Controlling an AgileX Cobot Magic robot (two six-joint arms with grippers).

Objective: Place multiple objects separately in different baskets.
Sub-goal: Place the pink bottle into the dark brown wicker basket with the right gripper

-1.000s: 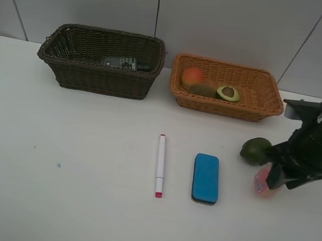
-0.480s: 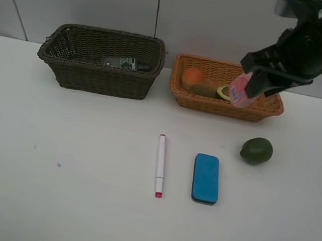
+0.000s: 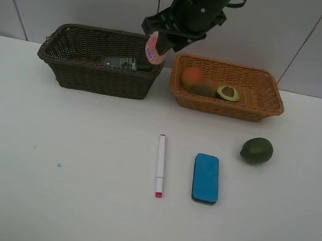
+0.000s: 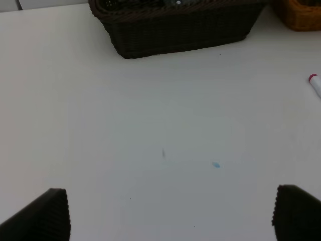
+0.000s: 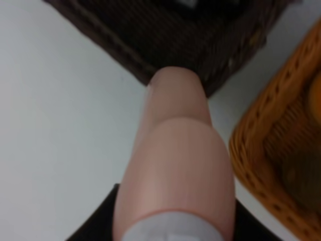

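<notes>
My right gripper [image 3: 160,44] is shut on the pink white-capped bottle [image 3: 153,49] and holds it in the air over the right end of the dark brown basket [image 3: 64,69]. The bottle fills the right wrist view [image 5: 175,170], above that basket's corner [image 5: 200,45]. The dark green pump bottle [image 3: 120,62] lies in the dark basket. The light tan basket [image 3: 257,106] holds the peach [image 3: 192,76], the kiwi [image 3: 204,90] and the halved avocado [image 3: 228,93]. On the table lie the marker [image 3: 160,164], the blue eraser [image 3: 206,178] and the whole avocado [image 3: 257,150]. My left gripper [image 4: 168,213] is open, high over bare table.
The white table [image 3: 46,169] ends at a grey panelled wall behind the baskets. In the left wrist view the dark basket [image 4: 175,30] stands ahead and the marker's pink tip [image 4: 315,83] shows at the edge.
My right gripper lifted the pink bottle from the table beside the whole avocado, carried it up and left across the tan basket, and now holds it over the dark basket's right end.
</notes>
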